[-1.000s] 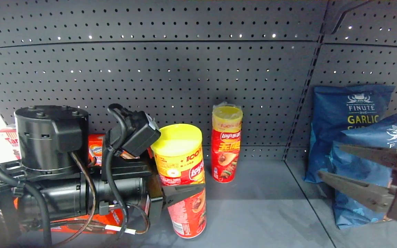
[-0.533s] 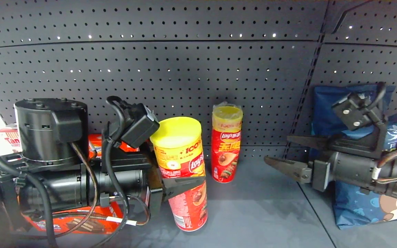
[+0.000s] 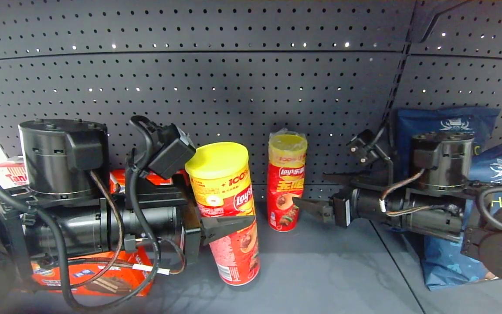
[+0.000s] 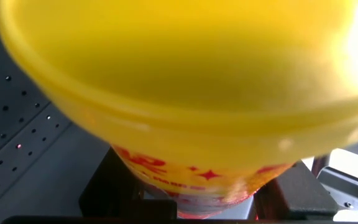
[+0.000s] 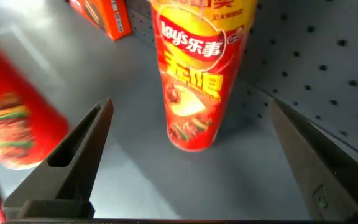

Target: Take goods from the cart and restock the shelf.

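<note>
**A:** Two hands at work. The left hand is clamped round the big yellow-lidded chips can, lower centre of the frame, and the can leans a little.

**B:** I'd stand it upright on the shelf before letting go, clear of the small chips can behind it.

**A:** And the right hand?

**B:** Spread wide, holding nothing. The small can stands just ahead, in line with the gap between its fingers.

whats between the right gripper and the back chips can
Only bare shelf floor, per the right wrist view, between right gripper and back chips can.
</note>
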Robot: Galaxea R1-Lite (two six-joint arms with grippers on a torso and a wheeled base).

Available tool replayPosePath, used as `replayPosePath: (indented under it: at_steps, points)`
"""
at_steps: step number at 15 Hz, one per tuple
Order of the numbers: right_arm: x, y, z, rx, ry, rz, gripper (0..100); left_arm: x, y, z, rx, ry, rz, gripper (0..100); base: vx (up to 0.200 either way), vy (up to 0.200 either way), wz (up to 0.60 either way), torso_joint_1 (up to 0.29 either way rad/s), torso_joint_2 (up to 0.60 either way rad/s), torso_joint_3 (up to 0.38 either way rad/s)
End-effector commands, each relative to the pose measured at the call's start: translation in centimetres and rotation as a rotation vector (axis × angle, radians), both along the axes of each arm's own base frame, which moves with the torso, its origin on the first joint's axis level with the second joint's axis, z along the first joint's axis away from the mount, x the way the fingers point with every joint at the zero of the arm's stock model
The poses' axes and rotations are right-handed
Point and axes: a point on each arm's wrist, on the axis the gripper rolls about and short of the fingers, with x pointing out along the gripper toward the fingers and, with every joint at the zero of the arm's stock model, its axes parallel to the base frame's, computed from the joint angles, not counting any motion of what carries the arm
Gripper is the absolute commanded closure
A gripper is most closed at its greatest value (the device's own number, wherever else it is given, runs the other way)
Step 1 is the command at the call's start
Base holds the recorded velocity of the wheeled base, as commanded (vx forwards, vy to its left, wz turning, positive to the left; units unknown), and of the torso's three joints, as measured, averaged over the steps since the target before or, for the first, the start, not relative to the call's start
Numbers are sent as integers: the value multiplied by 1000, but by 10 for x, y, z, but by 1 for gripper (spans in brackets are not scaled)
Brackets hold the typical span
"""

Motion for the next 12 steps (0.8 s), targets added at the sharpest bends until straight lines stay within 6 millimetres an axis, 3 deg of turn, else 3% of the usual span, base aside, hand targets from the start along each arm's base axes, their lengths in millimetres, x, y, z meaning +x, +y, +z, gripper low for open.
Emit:
replayPosePath:
  at_steps: [1, 12]
  points:
    - [19, 11, -19, -28, 43, -1, 0, 1, 0, 0, 0, -1, 1, 100, 0, 0, 0, 0, 0, 0]
    - [56, 33, -52, -48, 78, -5, 0, 6, -3, 4, -8, -9, 3, 100, 0, 0, 0, 0, 0, 0]
